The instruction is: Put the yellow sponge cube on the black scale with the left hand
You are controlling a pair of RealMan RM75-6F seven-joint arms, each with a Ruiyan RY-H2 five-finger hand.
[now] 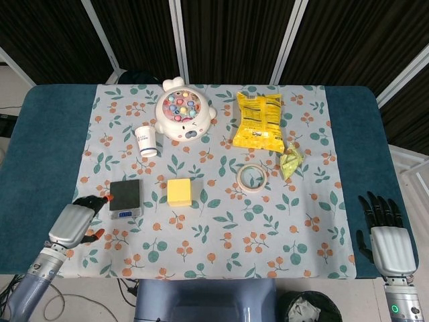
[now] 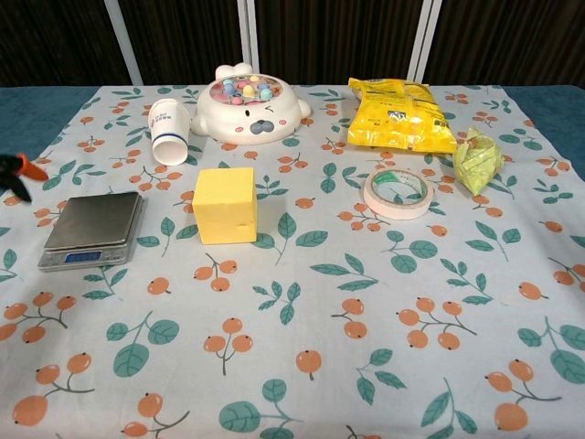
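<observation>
Looking at my feeds, the yellow sponge cube (image 1: 179,191) sits on the floral cloth (image 1: 221,235) toward the table's front-left, just right of the black scale (image 1: 125,196) and not on it. My left hand (image 1: 72,223) hovers by the front-left corner, fingers loosely spread, holding nothing. The right hand (image 1: 389,238) hovers flat at the front-right corner, fingers apart and empty too.

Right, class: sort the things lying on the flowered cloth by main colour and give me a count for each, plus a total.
Yellow: 2 – sponge cube, snack bag
White: 2 – paper cup, fishing toy
Black: 1 – scale
Green: 1 – crumpled wrapper
Beige: 1 – tape roll
Total: 7
</observation>
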